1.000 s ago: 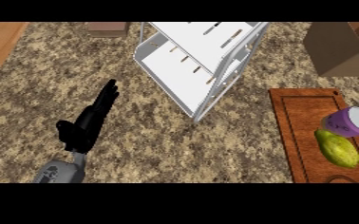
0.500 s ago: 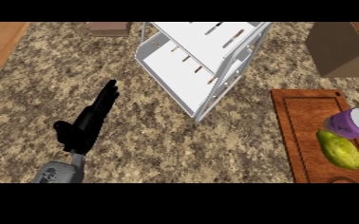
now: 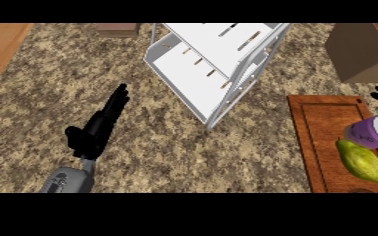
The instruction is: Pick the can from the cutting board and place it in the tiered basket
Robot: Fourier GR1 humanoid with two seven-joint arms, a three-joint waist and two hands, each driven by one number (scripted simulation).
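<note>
A: Item one, left hand (image 3: pixel 94 129)?
B: Low at the view's left, over the speckled table (image 3: pixel 148 150); fingers (image 3: pixel 117 100) straight and together, released, holding nothing.

A: Right hand?
B: Only a dark tip at the right edge above the board; finger state cannot be told.

A: Can (image 3: pixel 365 133)?
B: Purple, on the wooden cutting board (image 3: pixel 325 130) at the right edge, touching a green fruit (image 3: pixel 359 159) just below it.

A: Tiered basket (image 3: pixel 210 65)?
B: White, top centre, well apart from the can, no items visible on its trays.

A: Other stock?
B: Brown box (image 3: pixel 354 50), top right
</note>
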